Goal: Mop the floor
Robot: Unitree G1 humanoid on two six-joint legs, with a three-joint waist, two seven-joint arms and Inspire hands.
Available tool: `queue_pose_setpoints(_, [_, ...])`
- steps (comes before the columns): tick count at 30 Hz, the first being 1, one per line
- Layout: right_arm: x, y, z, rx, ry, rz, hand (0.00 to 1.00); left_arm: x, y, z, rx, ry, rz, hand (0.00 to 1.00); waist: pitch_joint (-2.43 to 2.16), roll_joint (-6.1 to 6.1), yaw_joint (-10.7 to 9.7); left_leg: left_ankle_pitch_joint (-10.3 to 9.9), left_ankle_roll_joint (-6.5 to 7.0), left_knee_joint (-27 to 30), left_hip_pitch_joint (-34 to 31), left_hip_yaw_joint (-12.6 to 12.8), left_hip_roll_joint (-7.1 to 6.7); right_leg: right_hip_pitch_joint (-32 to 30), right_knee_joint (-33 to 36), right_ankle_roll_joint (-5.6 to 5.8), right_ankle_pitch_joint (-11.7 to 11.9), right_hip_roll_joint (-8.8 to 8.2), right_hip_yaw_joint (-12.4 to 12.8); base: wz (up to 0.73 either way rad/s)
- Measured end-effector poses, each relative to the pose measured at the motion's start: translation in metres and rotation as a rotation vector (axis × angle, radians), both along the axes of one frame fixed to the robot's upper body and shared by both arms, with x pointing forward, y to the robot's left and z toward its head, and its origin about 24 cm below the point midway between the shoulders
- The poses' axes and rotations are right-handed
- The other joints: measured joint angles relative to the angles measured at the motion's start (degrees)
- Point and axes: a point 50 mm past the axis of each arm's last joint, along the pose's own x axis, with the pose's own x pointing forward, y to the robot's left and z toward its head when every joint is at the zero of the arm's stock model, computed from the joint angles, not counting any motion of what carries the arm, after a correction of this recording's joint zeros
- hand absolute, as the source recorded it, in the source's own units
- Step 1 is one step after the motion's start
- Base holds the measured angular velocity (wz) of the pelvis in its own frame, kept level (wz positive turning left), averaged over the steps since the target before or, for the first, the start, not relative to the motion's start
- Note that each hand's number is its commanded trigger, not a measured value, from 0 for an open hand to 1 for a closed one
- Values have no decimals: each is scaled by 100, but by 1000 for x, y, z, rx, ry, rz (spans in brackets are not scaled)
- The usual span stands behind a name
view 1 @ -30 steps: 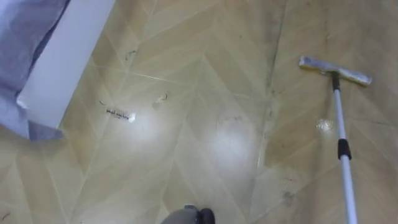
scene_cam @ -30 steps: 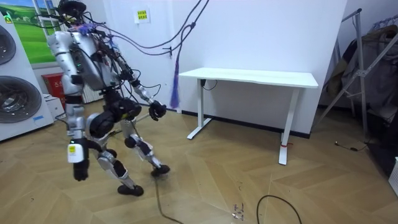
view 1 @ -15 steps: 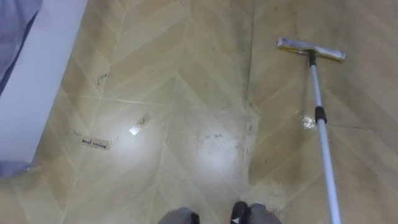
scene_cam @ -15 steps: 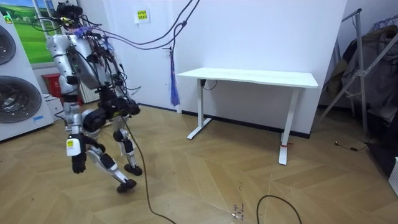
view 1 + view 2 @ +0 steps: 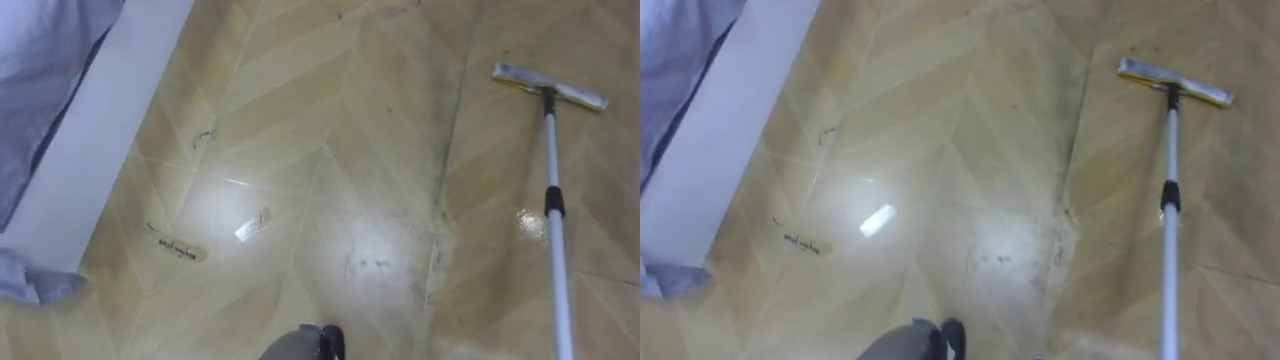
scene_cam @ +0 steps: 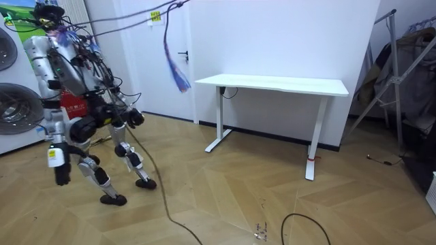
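The mop [image 5: 556,240] is lying out across the wooden floor [image 5: 330,130] on the robot's right. Its flat head [image 5: 549,86] is resting on the boards far ahead, and its pale pole is running back towards the robot and out at the lower edge, so what is holding it is not showing. A dark, smudged streak is running along a floor seam just left of the pole.

On the left, a white panel [image 5: 100,130] is slanting across the floor with bluish cloth [image 5: 45,60] lying over it. Near it a small label strip [image 5: 178,250] is lying flat on the boards. It is carrying dark print, but the letters are too small to read. A shiny scrap [image 5: 252,225] is lying just beside it.

In the room view the robot is standing with legs apart and torso leaning, close to the washing machines [image 6: 17,109] and well apart from the white desk [image 6: 272,85]. A low hand [image 6: 61,175] is hanging by the thigh and a forward hand [image 6: 134,117] is being held out at hip height. I cannot tell which is left or right, nor how the fingers are set. A yellow sign [image 6: 155,15] is hanging on the wall, its writing unreadable.
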Motion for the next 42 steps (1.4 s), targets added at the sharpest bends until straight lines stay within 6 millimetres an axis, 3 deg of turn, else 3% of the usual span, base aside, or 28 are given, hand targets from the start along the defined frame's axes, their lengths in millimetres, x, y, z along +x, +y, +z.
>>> queue_pose_setpoints(2, [-14, 7, -4, 1, 24, 3, 100, 0, -1, 0, 3, -6, -10, 0, 17, 84, -55, -120, 25, -16, 68, -137, -52, -390, 514, -42, 320, 58, 186, -26])
queue_pose_setpoints(6, [-13, 26, -12, 27, 20, 15, 100, -5, -3, -1, 1, 9, -8, 0, -9, 132, -156, -128, -28, -170, 226, -466, -85, -917, -424, -47, 203, 284, 215, -32])
queue_pose_setpoints(8, [-14, 33, -14, 39, 27, 10, 100, -5, -4, -1, 3, 10, -5, 0, 19, 71, -198, -236, -114, -210, 485, -557, -139, -941, -1447, -208, 482, 315, 135, 11])
queue_pose_setpoints(10, [-12, 36, -15, 50, 27, -6, 100, -9, -2, -2, 14, 24, 7, 0, 10, -13, -160, -364, -226, -181, 665, -618, -129, -835, -1446, -311, 640, 369, 68, 7])
queue_pose_setpoints(12, [6, 36, -13, 51, -4, -10, 100, -10, 1, -1, 19, 34, 17, 0, 13, -69, -118, -477, -395, 5, 705, -647, -75, -744, -1292, -434, 611, 385, -62, 6])
queue_pose_setpoints(13, [22, 33, -10, 49, -36, -22, 100, -9, 2, -1, 27, 32, 19, 0, 28, -110, -116, -494, -441, 393, 601, -580, -10, -742, -1116, -512, 456, 386, -91, 12])
queue_pose_setpoints(15, [50, 26, -3, 43, -99, -23, 100, -8, 7, 0, 42, 25, 44, 0, 29, -234, 32, -262, -774, 1493, 148, -334, 220, -812, -702, -609, 142, 492, -63, -11])
queue_pose_setpoints(16, [73, 23, 4, 39, -158, -21, 100, -10, 12, 2, 57, 23, 54, 0, 47, -333, 168, 126, -913, 2317, -196, -267, 399, -831, -419, -661, -60, 575, -8, -36])
queue_pose_setpoints(17, [99, 21, 12, 47, -239, -17, 100, -13, 17, 3, 76, 18, 61, 0, 62, -470, 233, 699, -967, 2986, -554, -257, 474, -840, -204, -725, -237, 670, 68, -30])
queue_pose_setpoints(19, [127, 16, 24, 55, -349, 1, 100, -14, 22, 5, 92, 11, 53, 0, 87, -640, 333, 1320, -1007, 3589, -1096, -266, 496, -814, -9, -814, -422, 771, 169, -4])
queue_pose_setpoints(21, [144, 10, 34, 48, -410, 25, 100, -15, 21, 5, 83, 11, 50, 0, 128, -702, 484, 1013, -895, 3218, -1446, -163, 575, -727, 81, -835, -526, 818, 159, -6])
queue_pose_setpoints(22, [150, 11, 37, 59, -438, 31, 100, -23, 21, 4, 78, 25, 44, 0, 127, -711, 523, 856, -936, 2399, -1453, -136, 547, -579, 50, -856, -600, 832, 140, -10])
queue_pose_setpoints(23, [149, 11, 36, 73, -440, 24, 100, -30, 20, 3, 62, 40, 44, 0, 122, -655, 517, 850, -939, 1416, -1338, -138, 508, -371, -31, -853, -706, 848, 98, -7])
queue_pose_setpoints(24, [146, 11, 34, 79, -433, 23, 100, -32, 19, 3, 53, 44, 44, 0, 118, -619, 511, 859, -937, 950, -1262, -133, 509, -257, -85, -851, -764, 858, 76, 0])
queue_pose_setpoints(25, [135, 11, 29, 86, -400, 26, 100, -35, 20, 3, 44, 54, 35, 0, 116, -555, 507, 981, -785, 305, -1110, -95, 510, -23, -182, -833, -903, 865, 62, 12])
queue_pose_setpoints(26, [115, 8, 22, 86, -347, 21, 100, -35, 20, 3, 33, 53, 42, 0, 73, -492, 453, 927, -549, 277, -954, -13, 454, 213, -328, -703, -1013, 803, 53, 25])
queue_pose_setpoints(27, [106, 6, 20, 84, -324, 15, 100, -35, 20, 2, 26, 52, 41, 0, 61, -458, 422, 853, -438, 263, -880, 31, 430, 334, -411, -645, -1044, 774, 40, 43])
queue_pose_setpoints(28, [84, 0, 15, 71, -269, 8, 100, -27, 19, 3, 13, 32, 31, 0, 52, -428, 370, 729, -253, 190, -729, 132, 301, 469, -507, -557, -1096, 598, 19, 32])
queue_pose_setpoints(30, [55, -10, 12, 33, -169, 21, 100, -14, 17, 3, 15, -1, 5, 0, 52, -359, 342, 515, -142, 190, -531, 211, 100, 430, -36, -331, -973, 403, 62, 23])
queue_pose_setpoints(31, [33, -14, 10, 7, -103, 28, 100, -6, 16, 4, 18, -24, -6, 0, 13, -260, 270, 402, -30, 233, -413, 208, -30, 313, 468, -173, -689, 286, 81, 38])
queue_pose_setpoints(32, [13, -14, 7, -9, -48, 31, 100, -2, 14, 5, 21, -51, -12, 0, -18, -131, 161, 264, 25, 257, -281, 134, -115, 185, 911, -123, -275, 284, 173, 39])
queue_pose_setpoints(34, [-7, -9, 3, -15, 2, 21, 100, 1, 10, 4, 16, -67, -24, 0, -21, 7, 93, 90, 43, 236, -101, 18, -140, -90, 1289, -87, -57, 335, 323, -6])
queue_pose_setpoints(35, [-11, -3, 0, -20, 12, 22, 100, 3, 7, 4, 14, -73, -26, 0, 32, 74, 33, 31, 21, 174, 18, -80, -140, -381, 1286, -94, -68, 412, 404, -27])
queue_pose_setpoints(36, [-11, 1, -2, -19, 13, 27, 100, 2, 6, 4, 14, -69, -24, 0, 42, 101, 5, 13, 4, 125, 74, -139, -145, -519, 1213, -95, -74, 429, 413, -19])
queue_pose_setpoints(39, [-11, 27, -12, 13, 9, 32, 100, -1, 5, 3, 21, -53, -21, 0, 32, 134, -202, -61, -106, -101, 366, -379, -136, -861, -181, -131, -20, 413, 425, 15])
queue_pose_setpoints(40, [-11, 34, -15, 20, 9, 18, 100, -2, 3, 2, 20, -47, -27, 0, 36, 121, -235, -137, -170, -110, 481, -473, -135, -824, -985, -181, 183, 419, 439, 33])
queue_pose_setpoints(41, [-11, 39, -16, 25, 6, 3, 100, -5, 1, 1, 24, -27, -27, 0, 48, 64, -255, -229, -239, -91, 622, -526, -142, -730, -1285, -148, 621, 417, 419, 30])
queue_pose_setpoints(42, [-11, 40, -17, 26, 4, -4, 100, -8, 0, 0, 23, -12, -24, 0, 45, 51, -242, -284, -290, -80, 707, -572, -120, -637, -1296, -209, 696, 431, 392, 12])
